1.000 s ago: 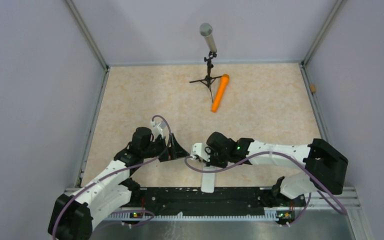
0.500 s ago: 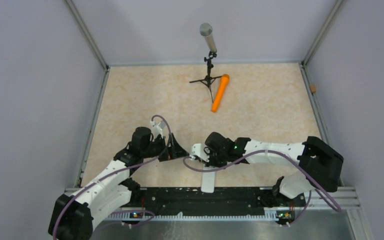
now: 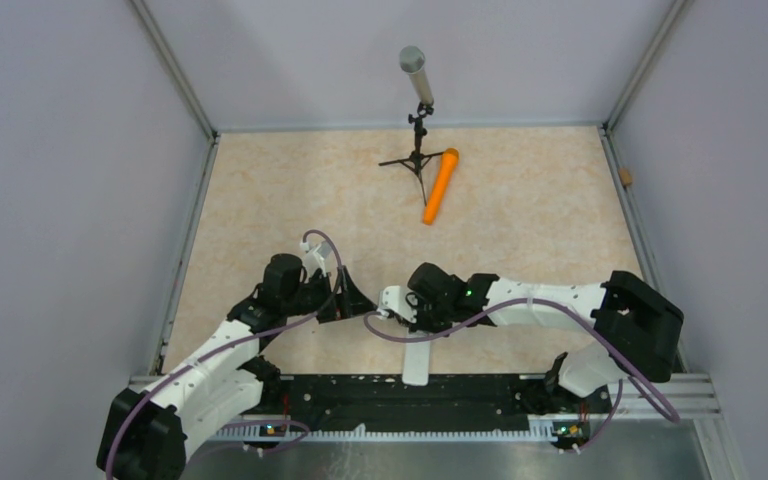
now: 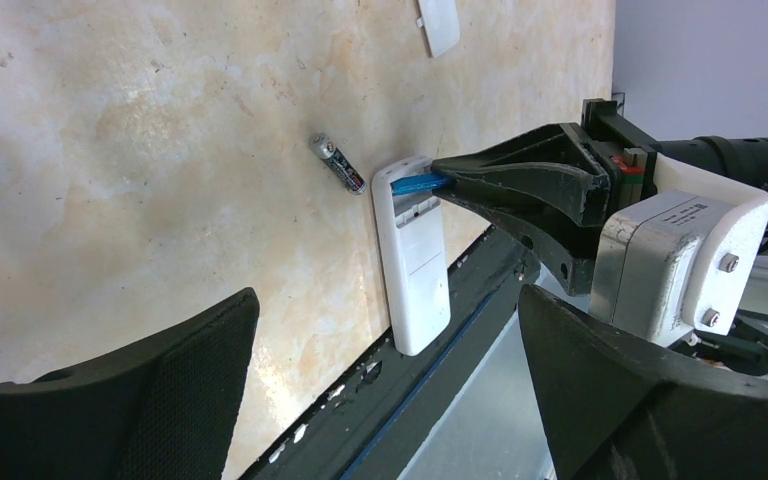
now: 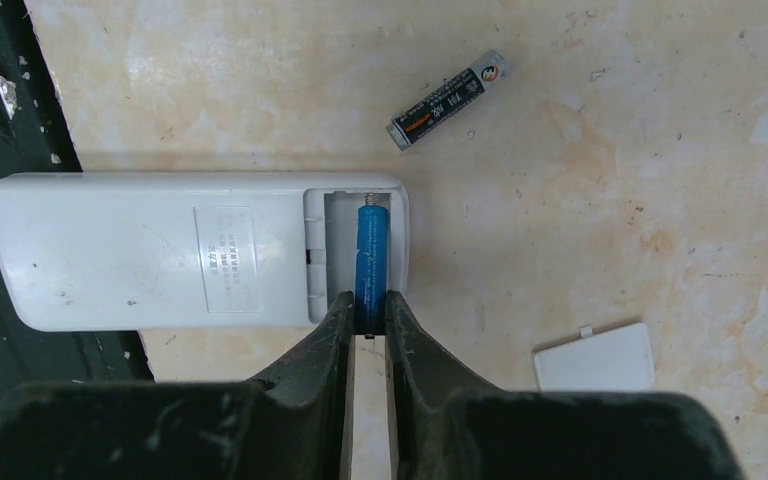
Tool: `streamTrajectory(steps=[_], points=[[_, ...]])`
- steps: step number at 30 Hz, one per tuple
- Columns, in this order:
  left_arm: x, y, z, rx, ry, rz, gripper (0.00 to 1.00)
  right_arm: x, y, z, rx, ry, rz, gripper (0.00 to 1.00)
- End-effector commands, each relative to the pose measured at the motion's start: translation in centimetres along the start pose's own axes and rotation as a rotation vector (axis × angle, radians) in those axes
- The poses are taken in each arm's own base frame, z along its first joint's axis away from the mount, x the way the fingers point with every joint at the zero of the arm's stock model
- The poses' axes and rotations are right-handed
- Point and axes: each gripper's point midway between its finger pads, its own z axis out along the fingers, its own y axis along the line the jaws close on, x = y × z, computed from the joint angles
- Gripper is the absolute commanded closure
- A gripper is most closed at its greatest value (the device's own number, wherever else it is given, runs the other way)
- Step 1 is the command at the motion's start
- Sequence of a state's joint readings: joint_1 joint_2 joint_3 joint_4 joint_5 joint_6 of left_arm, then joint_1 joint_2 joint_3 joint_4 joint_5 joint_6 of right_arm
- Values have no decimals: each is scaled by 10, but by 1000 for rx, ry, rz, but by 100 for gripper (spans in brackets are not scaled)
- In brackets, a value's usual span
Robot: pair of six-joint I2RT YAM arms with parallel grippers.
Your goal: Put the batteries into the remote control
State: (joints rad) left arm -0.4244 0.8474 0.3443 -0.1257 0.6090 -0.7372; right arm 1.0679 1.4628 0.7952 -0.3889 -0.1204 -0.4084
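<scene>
The white remote control lies back up at the table's near edge, its battery bay open. It also shows in the top view and the left wrist view. My right gripper is just opening at the end of a blue-banded battery set lengthwise in the bay, tip against the far contact. The second battery lies loose on the table just beyond the remote, also seen from the left wrist. My left gripper is open and empty, hovering left of the remote.
The white battery cover lies on the table beside the remote. A grey microphone on a black tripod and a long orange cylinder stand at the back. The black base rail runs along the near edge.
My right arm has shifted slightly left with the battery at its fingertips. The left arm and the remote have not moved.
</scene>
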Motion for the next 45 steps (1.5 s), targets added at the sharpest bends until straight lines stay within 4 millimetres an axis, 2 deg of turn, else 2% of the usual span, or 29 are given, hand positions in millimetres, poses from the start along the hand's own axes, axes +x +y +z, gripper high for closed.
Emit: streamTrajectory(steps=[1,15,23,28,33,40,45], points=[[-14,-14,-2,37,-34,42,1,-24,-14,-5,32,-61,6,86],[-14,-14,-2,42,-33,41,1,-30,-18,-9,52,-76,18,80],[-11,-13,-1,48,-10,56,1,-46,-19,-40,84,-162,77,78],[-7,-11,1,44,16,65,6,-52,-22,-58,142,-226,225,78],[0,-7,8,39,57,38,18,-50,-25,-70,204,-259,462,77],[16,-14,27,36,122,43,23,-34,-24,-61,255,-249,710,77],[18,-20,42,45,139,48,26,-29,-25,-57,284,-286,882,76]])
